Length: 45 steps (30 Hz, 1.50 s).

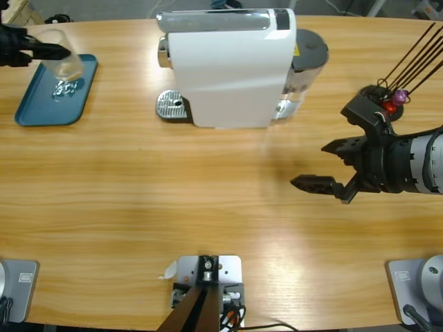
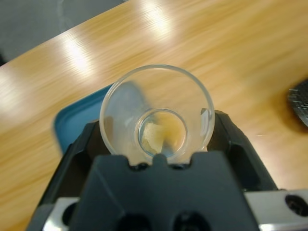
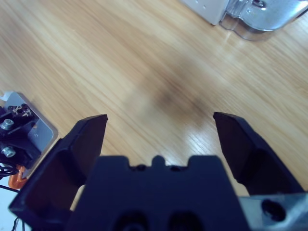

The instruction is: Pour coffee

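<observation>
While the left gripper [image 1: 52, 52] clamps a clear glass cup [image 1: 64, 61] over the blue tray [image 1: 38, 111] at the table's far left edge, the white coffee machine [image 1: 228, 69] stands well apart. The right gripper [image 1: 329, 166] hovers wide open and empty over bare wooden table [image 1: 173, 207] near the right edge.

Coffee machine [image 1: 232, 66] blocks table [image 1: 138, 187] centre-top.

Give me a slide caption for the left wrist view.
Left gripper holds a clear glass above the blue tray.

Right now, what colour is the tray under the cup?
Teal blue tray; the high view shows it best.
</observation>
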{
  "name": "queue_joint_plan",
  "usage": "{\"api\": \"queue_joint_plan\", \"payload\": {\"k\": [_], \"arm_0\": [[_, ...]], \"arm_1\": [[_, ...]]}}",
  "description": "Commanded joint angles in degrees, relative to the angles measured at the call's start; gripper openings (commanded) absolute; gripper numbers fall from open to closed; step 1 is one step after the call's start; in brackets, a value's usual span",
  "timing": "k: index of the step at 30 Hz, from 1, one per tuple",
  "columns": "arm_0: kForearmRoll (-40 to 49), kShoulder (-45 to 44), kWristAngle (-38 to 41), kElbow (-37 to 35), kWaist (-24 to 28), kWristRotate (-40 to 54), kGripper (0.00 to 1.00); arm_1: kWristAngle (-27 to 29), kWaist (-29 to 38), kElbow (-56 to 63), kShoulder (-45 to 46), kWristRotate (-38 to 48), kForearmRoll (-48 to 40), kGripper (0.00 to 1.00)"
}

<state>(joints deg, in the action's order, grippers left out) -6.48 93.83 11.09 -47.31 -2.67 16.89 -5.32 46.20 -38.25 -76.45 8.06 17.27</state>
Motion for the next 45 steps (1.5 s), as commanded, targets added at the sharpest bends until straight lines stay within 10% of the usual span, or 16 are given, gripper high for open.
{"api": "queue_joint_plan", "payload": {"k": [1,17,23,32,40,45], "arm_0": [[-5.85,8.97,-5.29,1.38,5.02,-3.90,0.209],[-11.54,17.81,-5.29,0.18,5.21,-4.16,0.295],[-11.37,15.63,-6.96,1.17,4.95,-4.85,0.986],[-8.61,1.18,-6.31,4.38,4.83,-6.43,0.991],[22.91,-26.81,-6.12,4.95,-3.63,-10.47,0.991],[35.59,-36.88,9.91,6.23,-8.74,-9.77,1.000]], "arm_1": [[0.15,0.56,0.64,0.85,-0.77,1.01,1.000],[-0.31,0.56,0.16,-2.21,-0.86,0.74,1.000],[-0.22,0.56,0.20,-1.56,-0.86,0.83,1.000],[0.25,0.56,0.48,0.10,-0.86,0.83,1.000],[5.56,0.56,-0.03,1.08,-1.96,0.46,1.000],[10.01,0.56,-4.36,5.74,-4.76,5.74,1.000]]}}
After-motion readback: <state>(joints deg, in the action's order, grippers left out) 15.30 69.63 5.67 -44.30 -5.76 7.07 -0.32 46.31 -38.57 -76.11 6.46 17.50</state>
